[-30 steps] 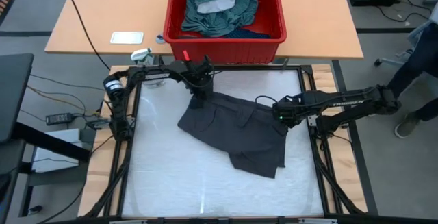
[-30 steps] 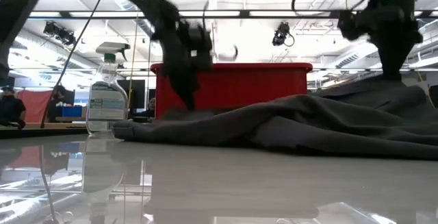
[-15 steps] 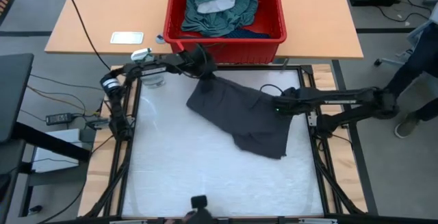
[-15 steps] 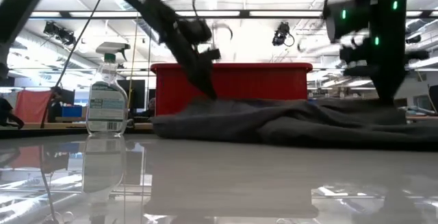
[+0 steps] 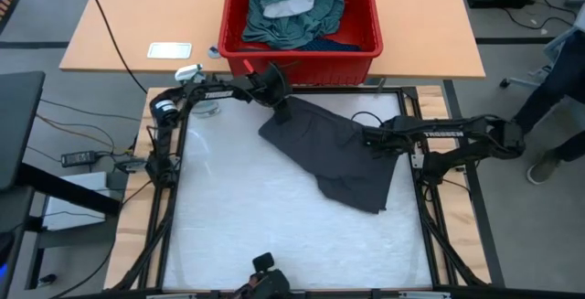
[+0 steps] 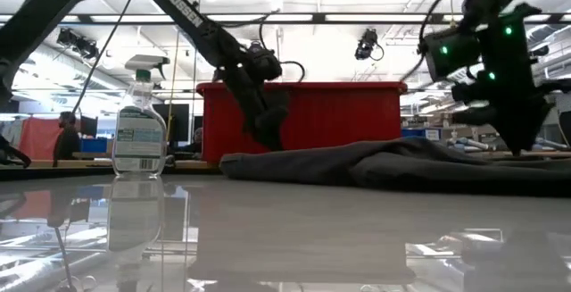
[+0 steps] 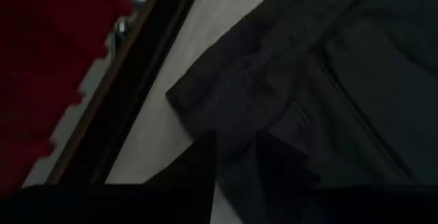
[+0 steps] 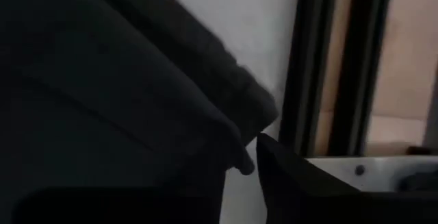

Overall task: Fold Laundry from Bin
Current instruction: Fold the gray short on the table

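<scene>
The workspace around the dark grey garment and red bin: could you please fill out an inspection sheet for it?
Surface: white mat, black frame.
Job's things: dark grey garment spread on mat; red bin holds teal and white laundry.
Clutter: spray bottle; white device on wooden table.
Grippers: left gripper at the garment's far corner; right gripper at its right edge.
Cables: black cable crosses the table.
Surroundings: person at right.
</scene>
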Available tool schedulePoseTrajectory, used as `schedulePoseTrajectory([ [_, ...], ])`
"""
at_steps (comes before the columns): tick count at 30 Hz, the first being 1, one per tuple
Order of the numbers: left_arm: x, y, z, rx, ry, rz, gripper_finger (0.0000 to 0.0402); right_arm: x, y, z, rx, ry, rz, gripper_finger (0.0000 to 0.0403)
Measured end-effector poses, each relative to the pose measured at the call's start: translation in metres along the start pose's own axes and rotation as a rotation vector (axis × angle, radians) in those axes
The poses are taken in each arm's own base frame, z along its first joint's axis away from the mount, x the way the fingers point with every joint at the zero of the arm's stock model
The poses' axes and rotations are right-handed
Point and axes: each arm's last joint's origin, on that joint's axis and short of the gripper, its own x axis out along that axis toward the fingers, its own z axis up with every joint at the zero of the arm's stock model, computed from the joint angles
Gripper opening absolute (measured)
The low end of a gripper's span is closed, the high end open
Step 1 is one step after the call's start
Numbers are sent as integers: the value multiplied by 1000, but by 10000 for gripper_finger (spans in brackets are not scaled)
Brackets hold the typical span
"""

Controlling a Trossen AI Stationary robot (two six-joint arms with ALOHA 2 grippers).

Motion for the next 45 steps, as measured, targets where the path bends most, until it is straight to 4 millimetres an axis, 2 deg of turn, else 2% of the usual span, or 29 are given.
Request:
schedulePoseTrajectory([
  [5, -43, -7, 11, -84, -37, -79, 136, -23, 9, 6, -147, -54, 116, 116],
  [8, -51, -22, 18, -64, -89, -170, 137, -20, 21, 7, -267, -49, 252, 112],
  [12, -40, -60, 19, 3, -68, -283, 137, -1, 30, 1, -322, -11, 294, 92],
  [16, -26, -117, 15, 58, -20, -370, 137, 14, 31, -14, -321, 49, 244, 70],
  [19, -14, -155, 5, 126, 39, -371, 137, 22, 33, -27, -324, 153, 267, 55],
  [21, -4, -171, -8, 148, 127, -348, 137, 23, 36, -38, -332, 232, 291, 47],
  [24, 2, -178, -24, 116, 264, -312, 136, 19, 45, -59, -357, 346, 360, 41],
  [27, -5, -177, -35, 69, 406, -300, 130, 4, 62, -83, -421, 392, 517, 39],
  [30, -27, -180, -37, 71, 466, -295, 125, -18, 78, -106, -520, 423, 735, 39],
  [33, -60, -183, -28, 64, 407, -312, 124, -46, 84, -117, -595, 397, 909, 39],
  [36, -90, -184, -20, 36, 350, -325, 124, -61, 79, -114, -598, 302, 949, 39],
  [39, -116, -180, -14, -8, 283, -293, 124, -65, 74, -102, -551, 147, 943, 39],
  [42, -127, -176, -13, -46, 250, -251, 123, -55, 72, -89, -486, 0, 816, 39],
  [45, -122, -175, -19, -80, 264, -233, 123, -34, 73, -82, -443, -44, 709, 36],
])
